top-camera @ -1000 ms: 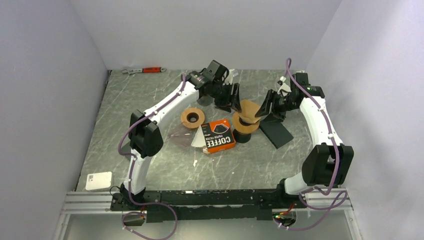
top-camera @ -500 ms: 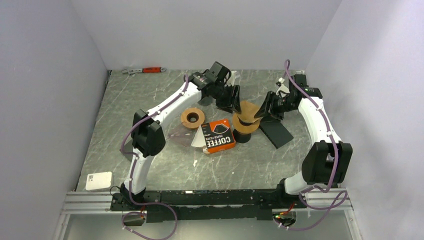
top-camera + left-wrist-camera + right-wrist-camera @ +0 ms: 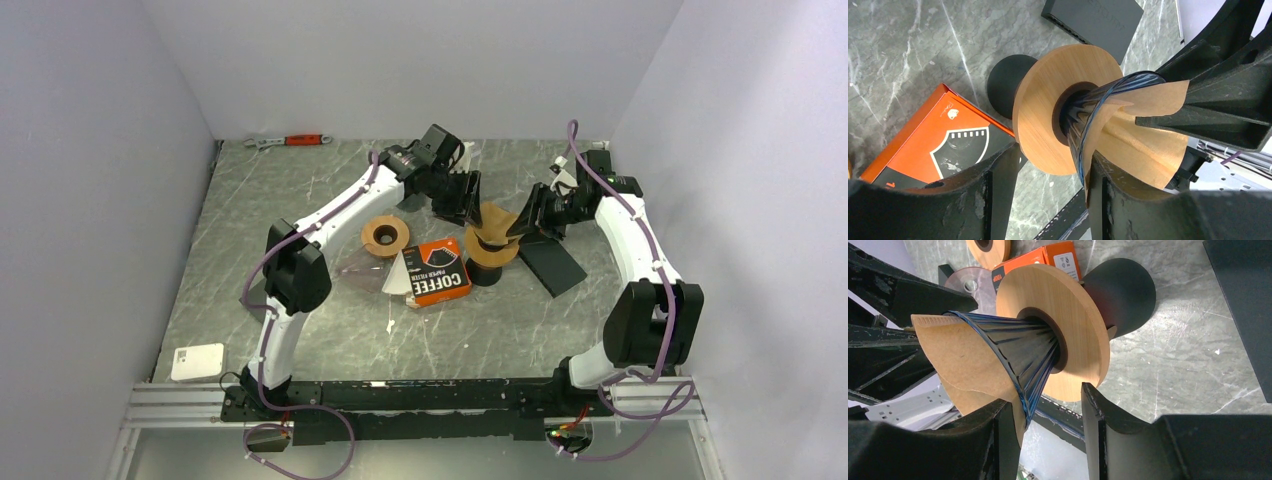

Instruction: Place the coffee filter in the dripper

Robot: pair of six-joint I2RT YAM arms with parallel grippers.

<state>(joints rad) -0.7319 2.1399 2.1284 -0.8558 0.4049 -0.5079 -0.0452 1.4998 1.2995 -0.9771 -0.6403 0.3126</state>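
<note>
Filter (image 3: pixel 1148 150) inside dripper (image 3: pixel 1043 115) in wrist views, wrench (image 3: pixel 290 141) only overhead

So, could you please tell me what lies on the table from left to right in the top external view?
Small white flat box → red-handled wrench → round wooden ring → orange coffee filter box → dark dripper with wooden collar → dark flat rectangular slab.

Marbled grey counter (image 3: pixel 300 200), bearing:
- red-handled wrench (image 3: pixel 290 141), far edge
- wooden ring (image 3: pixel 385 235), lying flat
- translucent disc (image 3: pixel 360 272), near the ring
- orange "COFFEE" box (image 3: pixel 438 271), centre
- black slab (image 3: pixel 552 265), right
- white device (image 3: pixel 197 362), near-left corner
</note>
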